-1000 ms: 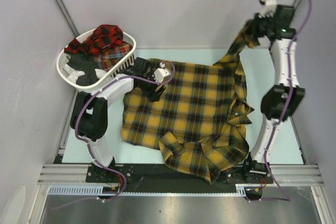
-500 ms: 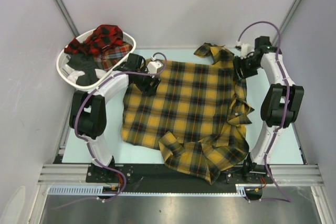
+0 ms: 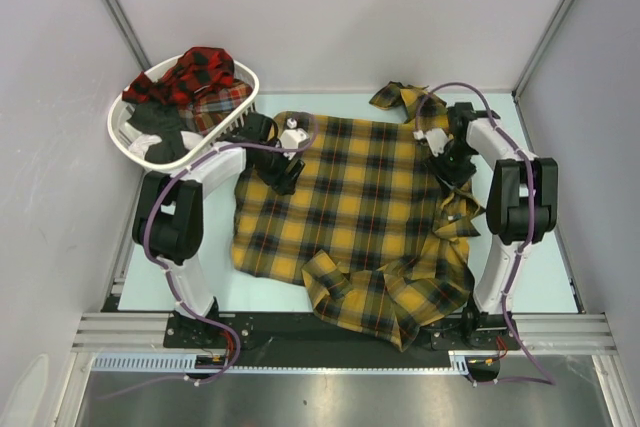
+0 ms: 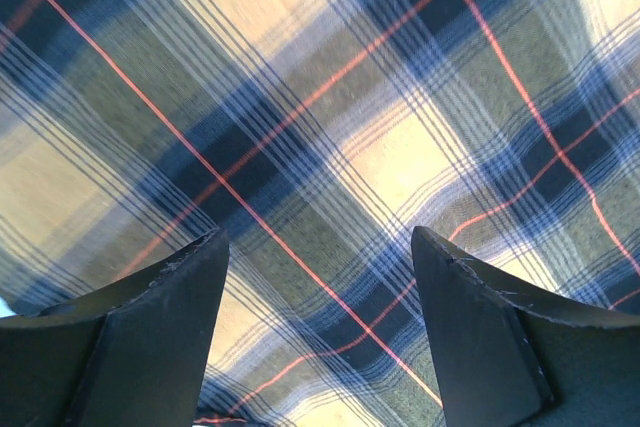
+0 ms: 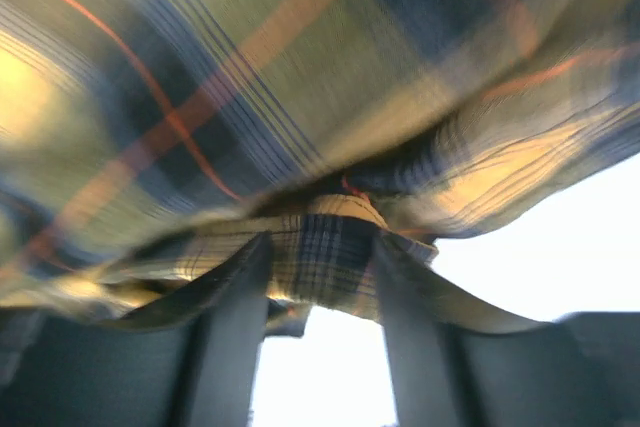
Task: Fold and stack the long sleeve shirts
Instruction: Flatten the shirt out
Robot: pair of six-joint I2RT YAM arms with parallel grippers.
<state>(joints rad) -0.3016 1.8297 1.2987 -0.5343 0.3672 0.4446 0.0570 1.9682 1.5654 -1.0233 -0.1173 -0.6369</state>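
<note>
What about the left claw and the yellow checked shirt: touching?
Cannot tell. In the left wrist view the left gripper stands open right over the yellow shirt, but neither contact nor a gap shows plainly.

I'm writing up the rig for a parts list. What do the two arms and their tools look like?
The left arm and right arm are white links joined by bulky black joint housings, each trailed by a looping purple cable. The left tool and right tool have plain dark fingers, the left pair wedge-shaped. No markings show.

Matt woven cloth shirt [image 3: 350,197], glossy plastic basket [image 3: 112,125]
</note>
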